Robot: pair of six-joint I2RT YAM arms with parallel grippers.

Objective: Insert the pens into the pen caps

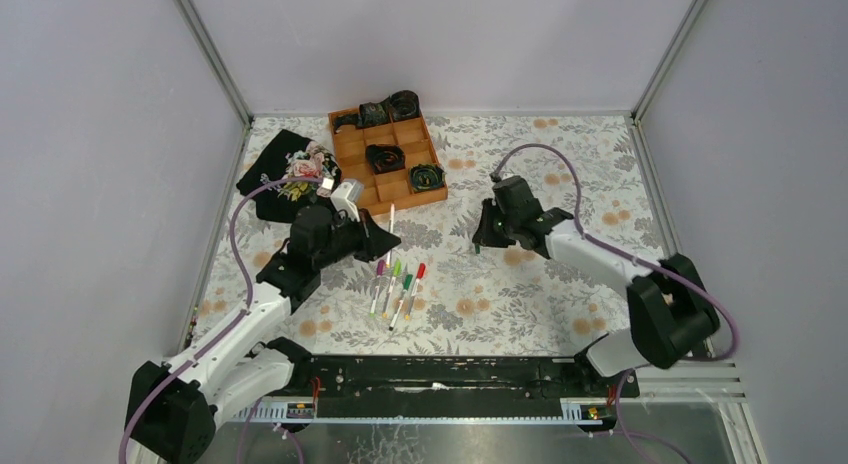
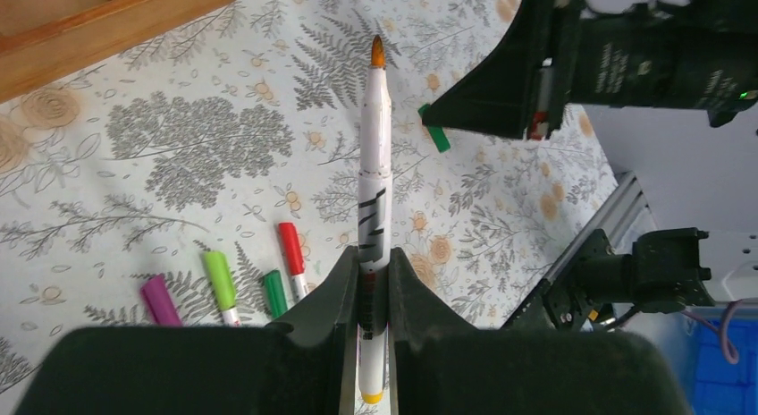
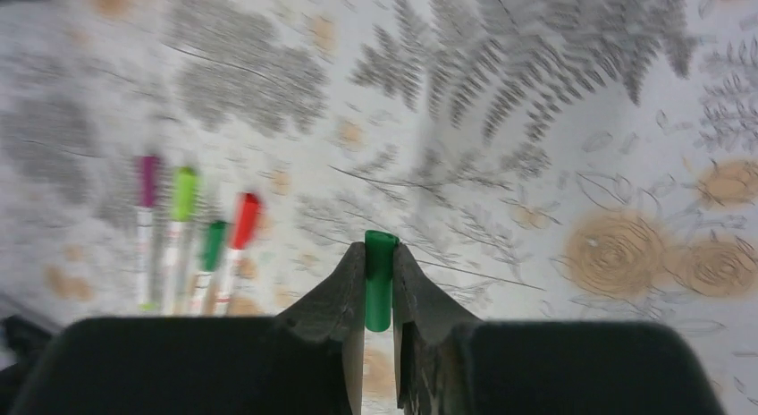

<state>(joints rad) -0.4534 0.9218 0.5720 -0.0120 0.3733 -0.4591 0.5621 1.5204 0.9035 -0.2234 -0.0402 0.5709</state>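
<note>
Pen [image 2: 374,165], orange-tipped, sits clamped in left jaws, green cap [image 3: 379,281] in right jaws, flowered cloth [image 1: 440,239] between them.

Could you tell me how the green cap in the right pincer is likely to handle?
The green cap looks like rigid plastic, so it should keep its shape in the right pincer. Short and smooth, it may twist or slip when pushed. If released, its round body would probably roll.

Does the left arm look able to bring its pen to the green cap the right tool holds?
Probably yes: only bare cloth lies between the pen in the left tool and the cap.
</note>
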